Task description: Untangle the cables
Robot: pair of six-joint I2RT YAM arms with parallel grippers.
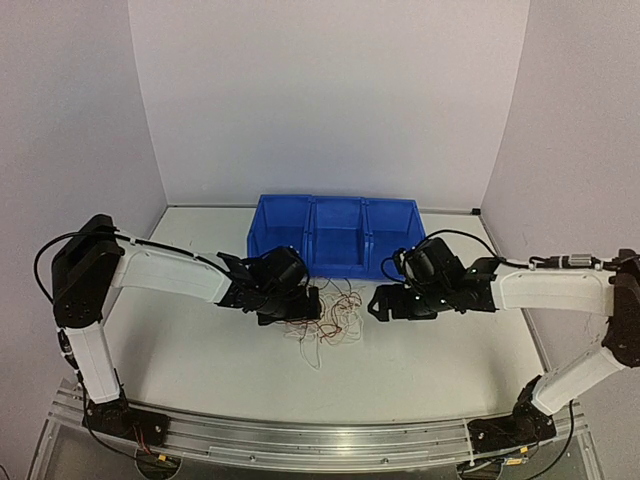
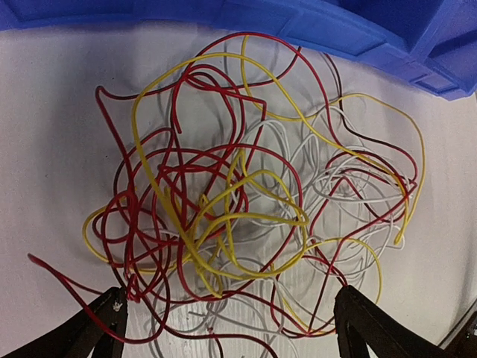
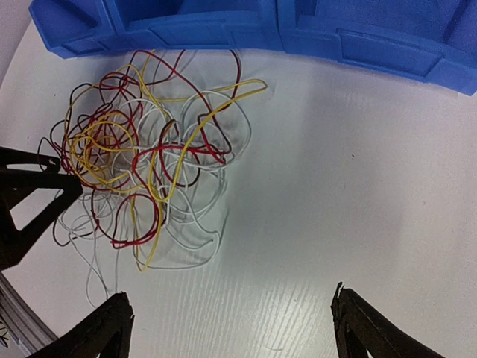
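The cables point(image 1: 330, 322) are a loose tangle of thin red, yellow and white wires on the white table, in front of the blue bin. In the left wrist view the cables point(image 2: 246, 216) fill the frame. My left gripper point(image 2: 229, 317) is open; its wide-apart fingers straddle the near edge of the tangle. In the top view the left gripper point(image 1: 305, 308) sits at the tangle's left side. My right gripper point(image 3: 231, 313) is open and empty over bare table, right of the cables point(image 3: 141, 164). In the top view the right gripper point(image 1: 378, 302) is just right of the tangle.
A blue three-compartment bin point(image 1: 335, 235) stands right behind the cables; its wall shows in the left wrist view point(image 2: 313, 22) and the right wrist view point(image 3: 298, 30). White walls enclose the table on three sides. The left gripper's fingers point(image 3: 30, 186) show in the right wrist view.
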